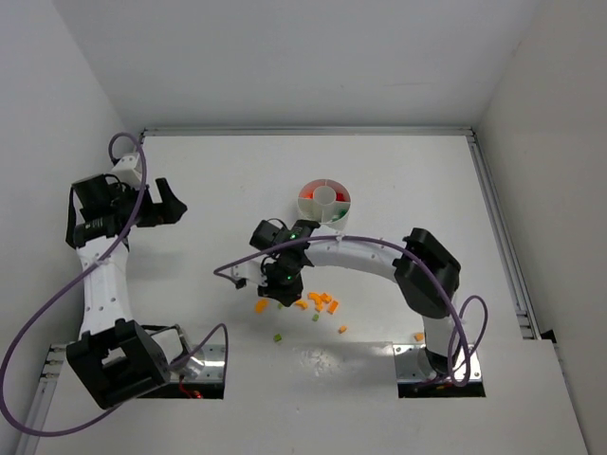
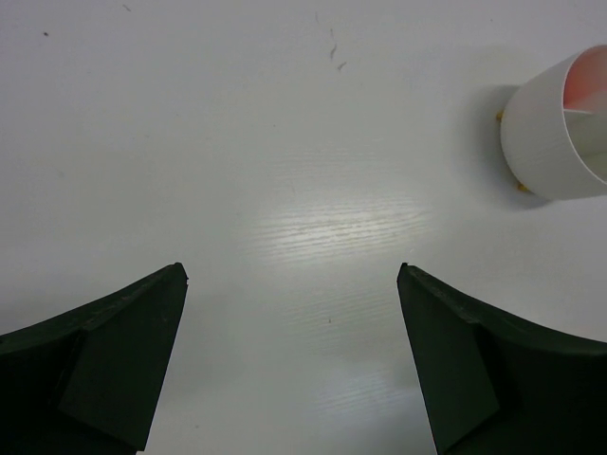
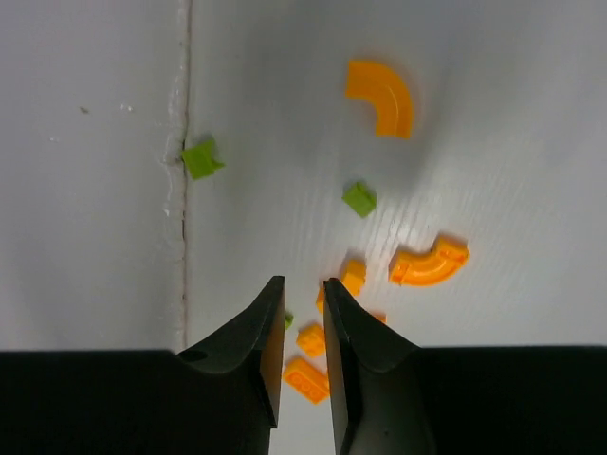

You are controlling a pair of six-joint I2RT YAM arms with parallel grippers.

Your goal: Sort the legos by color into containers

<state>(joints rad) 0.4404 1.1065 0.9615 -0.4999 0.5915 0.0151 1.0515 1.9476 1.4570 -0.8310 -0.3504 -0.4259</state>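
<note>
Legos [image 1: 322, 301] were mostly loose on the tabletop [image 1: 218, 171], near side of the dish [image 1: 326, 183]. Closest to the bases: a stray orange brick [image 1: 418, 336] by the right arm's mount, then a green brick [image 1: 278, 336] left of it. Past those sat the main orange cluster, with the right hand [image 1: 283, 292] low over its left end.

Right wrist view: fingers nearly pressed together, only a thin slit between them. An orange sliver showed right at the tips; couldn't tell if it was pinched. Small orange bricks [image 3: 310, 338] lay by the tips, and a curved orange piece [image 3: 429, 263] sat beyond.

Further out, the dish had red in its left wedge and green in its near-right wedge. The left hand [image 1: 171, 204] was well left of the dish, spread wide and holding nothing over bare tabletop.
</note>
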